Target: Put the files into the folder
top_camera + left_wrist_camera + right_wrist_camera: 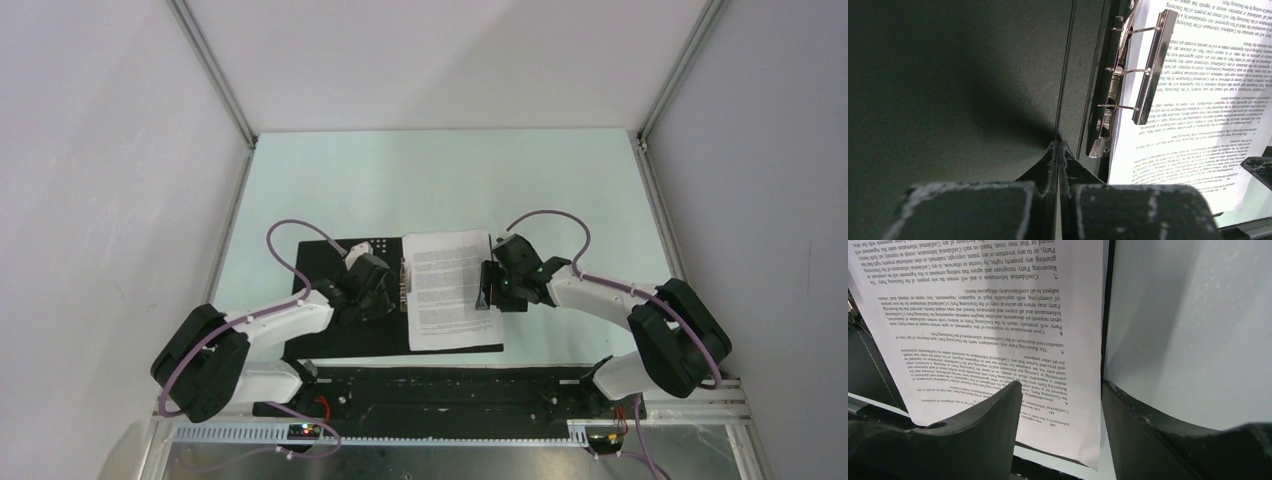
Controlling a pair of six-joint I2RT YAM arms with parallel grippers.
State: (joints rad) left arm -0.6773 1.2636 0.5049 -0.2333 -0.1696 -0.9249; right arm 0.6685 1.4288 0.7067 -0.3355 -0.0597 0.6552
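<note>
The folder (345, 338) lies open on the table, black inside up. The files (450, 290), white sheets of black text, lie on its right half beside the metal clip (1150, 65). My left gripper (368, 285) is shut, and its tips (1058, 146) rest on the folder's black left half (948, 75) near the crease. My right gripper (490, 287) is open at the files' right edge. In the right wrist view it (1062, 385) straddles that edge of the files (998, 320), one finger (993, 425) over the sheets and the other (1148, 435) off them over the table.
The pale green table (400, 180) is enclosed by white walls with aluminium posts (215, 70) at the back corners. A black base rail (450, 385) runs along the near edge. The folder's right edge (1107, 305) shows as a dark strip beside the sheets.
</note>
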